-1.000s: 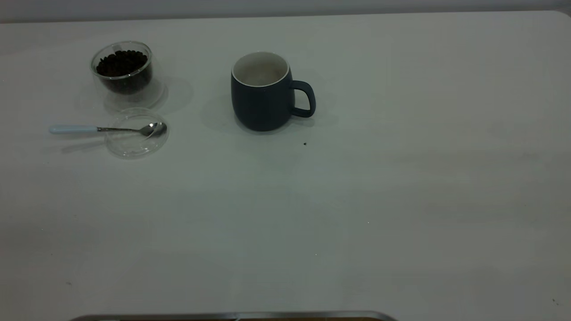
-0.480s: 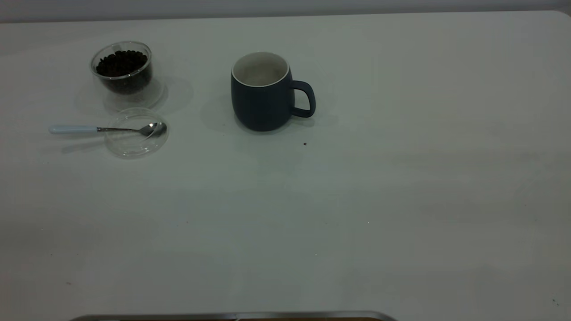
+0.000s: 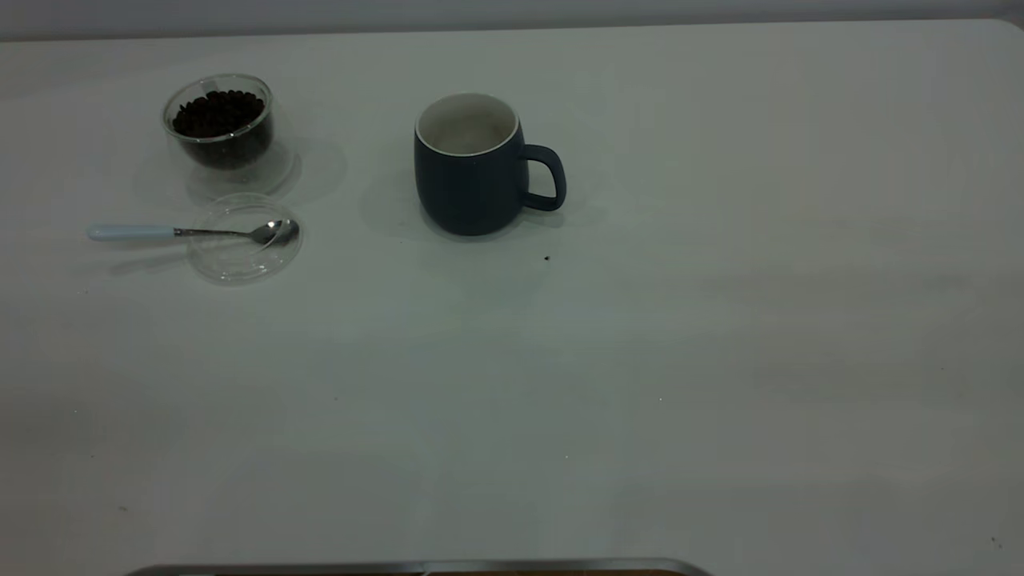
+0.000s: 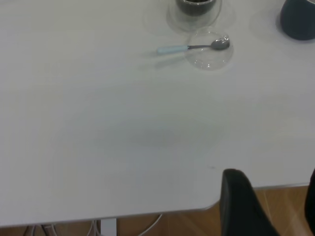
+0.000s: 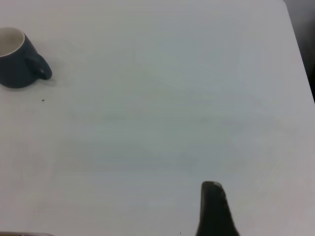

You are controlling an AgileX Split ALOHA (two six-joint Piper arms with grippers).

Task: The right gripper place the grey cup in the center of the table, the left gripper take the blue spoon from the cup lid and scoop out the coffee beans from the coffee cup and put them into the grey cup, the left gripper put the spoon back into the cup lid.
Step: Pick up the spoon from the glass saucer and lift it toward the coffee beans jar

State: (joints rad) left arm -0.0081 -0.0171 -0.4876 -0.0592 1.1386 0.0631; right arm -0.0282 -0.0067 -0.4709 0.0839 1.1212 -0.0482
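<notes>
Both arms parked off the table (image 3: 720,336), nothing held.

The grey cup (image 3: 474,172) stands upright near the table's middle, handle toward the right arm's side. Well apart from it, the glass coffee cup (image 3: 222,132) holds the coffee beans (image 3: 218,114); just beside it, the blue spoon (image 3: 188,233) rests its bowl on the cup lid (image 3: 244,238). The left gripper (image 4: 268,206) stands open and empty at the table's near edge; the right gripper (image 5: 214,209) is open too.
</notes>
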